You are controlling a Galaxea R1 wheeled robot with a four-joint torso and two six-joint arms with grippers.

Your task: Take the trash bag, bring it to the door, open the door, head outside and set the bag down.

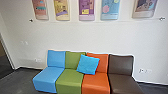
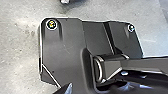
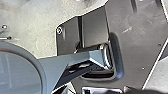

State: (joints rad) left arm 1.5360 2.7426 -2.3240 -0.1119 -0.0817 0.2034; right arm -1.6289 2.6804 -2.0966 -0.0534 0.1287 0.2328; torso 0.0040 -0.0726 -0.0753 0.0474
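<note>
Lining the wall (image 1: 75, 35) are blue, green, orange and brown seats (image 1: 70, 78), a blue cushion (image 1: 88, 65) leaning across green and orange. I can't tell how wide the left gripper (image 2: 96, 88) or right gripper (image 3: 98, 90) stands, nor where the bag is.

A pale wall (image 1: 100, 35) with colourful panels rises behind blue, green, orange and brown seats (image 1: 121, 66).

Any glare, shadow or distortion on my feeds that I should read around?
Head view: fairly even light on the wall, the rightmost poster leaning outward, likely wide-angle distortion. Left wrist view: floor bright against the robot's dark plate. Right wrist view: floor pale and yellowish, bright glints on the arm joint.
</note>
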